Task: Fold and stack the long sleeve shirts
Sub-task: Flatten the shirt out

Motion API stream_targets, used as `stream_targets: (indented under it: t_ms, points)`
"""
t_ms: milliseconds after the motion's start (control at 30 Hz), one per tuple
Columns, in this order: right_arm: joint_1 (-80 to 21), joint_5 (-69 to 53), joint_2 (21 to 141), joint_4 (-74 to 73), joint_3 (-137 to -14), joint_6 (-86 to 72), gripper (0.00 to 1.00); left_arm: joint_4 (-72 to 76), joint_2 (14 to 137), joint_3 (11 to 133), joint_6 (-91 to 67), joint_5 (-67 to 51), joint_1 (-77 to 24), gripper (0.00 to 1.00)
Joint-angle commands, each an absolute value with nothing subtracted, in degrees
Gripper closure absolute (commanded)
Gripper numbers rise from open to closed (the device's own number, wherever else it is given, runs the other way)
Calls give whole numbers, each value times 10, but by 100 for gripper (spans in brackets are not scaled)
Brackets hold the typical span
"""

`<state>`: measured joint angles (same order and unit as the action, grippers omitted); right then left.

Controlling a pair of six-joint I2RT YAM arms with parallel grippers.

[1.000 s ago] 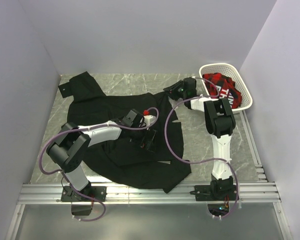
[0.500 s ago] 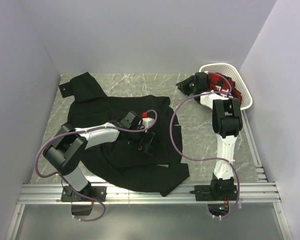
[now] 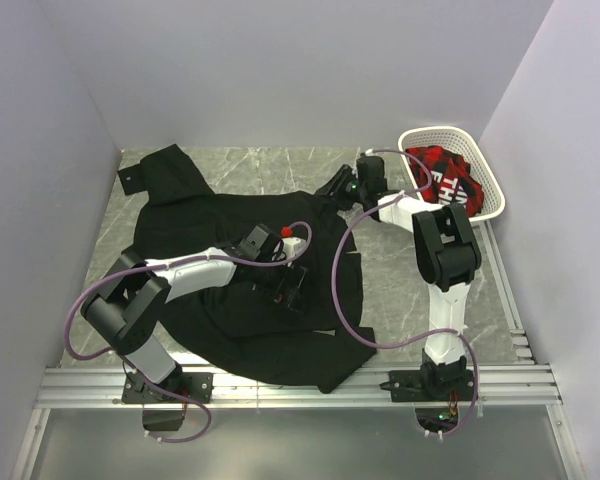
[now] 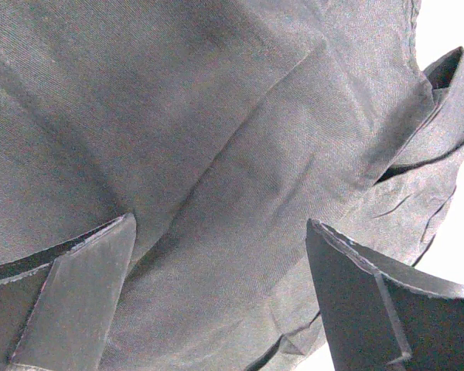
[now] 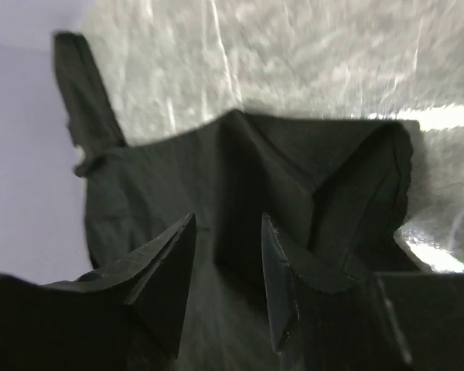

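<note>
Left gripper (image 4: pixel 220 232) gapes empty over the black shirt (image 3: pixel 180 215); right gripper (image 5: pixel 228 224), narrowly parted, holds nothing near its far right corner. Flattening step, I judge; next needs a corner pinch.

We see the shirt (image 4: pixel 216 154) as matt woven cloth, the table (image 3: pixel 395 275) as faintly glossy marbled stone, the basket (image 3: pixel 442 130) at two o'clock as latticed plastic.

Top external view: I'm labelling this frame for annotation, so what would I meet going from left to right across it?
Outstretched sleeve of the black shirt → left end effector → right end effector → white basket holding a red plaid garment.
</note>
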<state>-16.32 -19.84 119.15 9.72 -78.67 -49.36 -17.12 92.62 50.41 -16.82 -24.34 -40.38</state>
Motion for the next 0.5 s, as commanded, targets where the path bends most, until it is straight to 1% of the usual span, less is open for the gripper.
stream_targets:
  t_ms: [0,133,300,467]
  points:
    - [-164,-193,1208,97,-802,-464,54,-186,912,497,-170,-236,-408,1]
    - [-164,-162,1216,91,-792,-449,55,-185,912,495,-170,-237,-407,1]
    - [-163,-165,1242,80,-807,-436,54,-185,915,495,-170,-239,-408,1]
    - [-163,-184,1258,109,-813,-438,54,-185,917,497,-169,-242,-407,1]
